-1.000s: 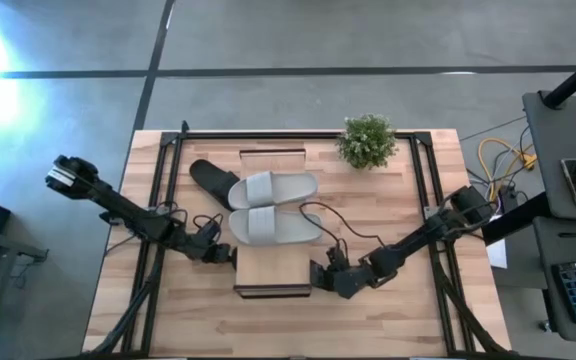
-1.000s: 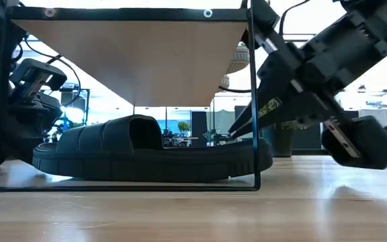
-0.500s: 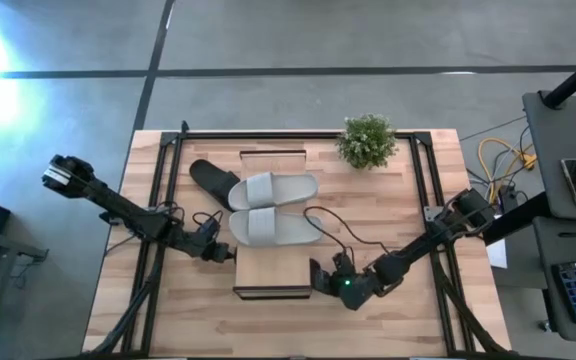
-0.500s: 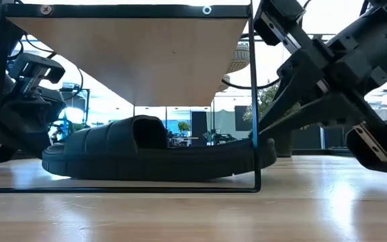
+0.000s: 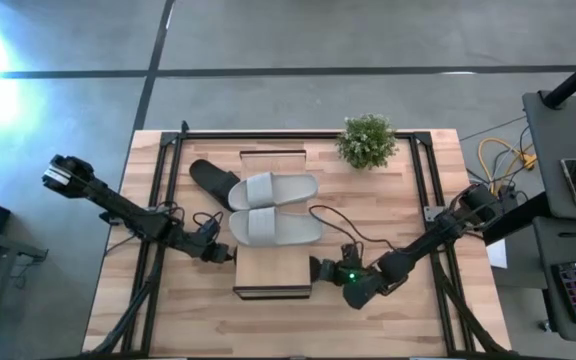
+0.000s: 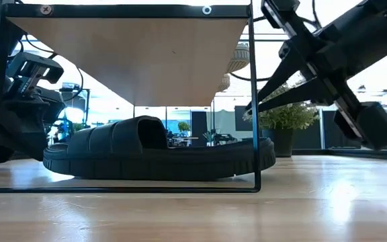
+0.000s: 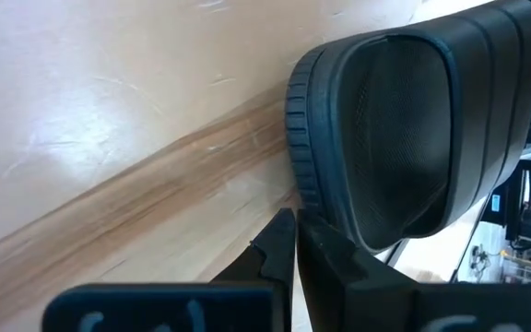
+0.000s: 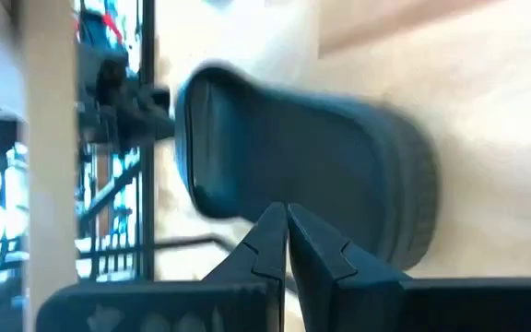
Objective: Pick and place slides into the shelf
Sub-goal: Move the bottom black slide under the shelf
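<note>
We see a black open-toe slide sandal (image 6: 156, 151) lying flat on the tabletop under the small low shelf with a light-wood plank top and thin dark frame (image 6: 130, 47). From above this sandal is partly hidden by the plank. On that plank lie two light grey slide sandals (image 5: 273, 205) side by side, and a second black slide sandal (image 5: 213, 180) pokes out beyond them, partly covered.

Our left gripper (image 6: 25, 111) sits low at one end of the lower sandal, fingers pressed together with nothing between them. Our right gripper (image 6: 261, 104) hangs just outside the shelf's dark frame post, above the sandal's other end, its fingers likewise closed and empty.

A small green potted plant (image 5: 367, 140) stands well beyond the right gripper.
</note>
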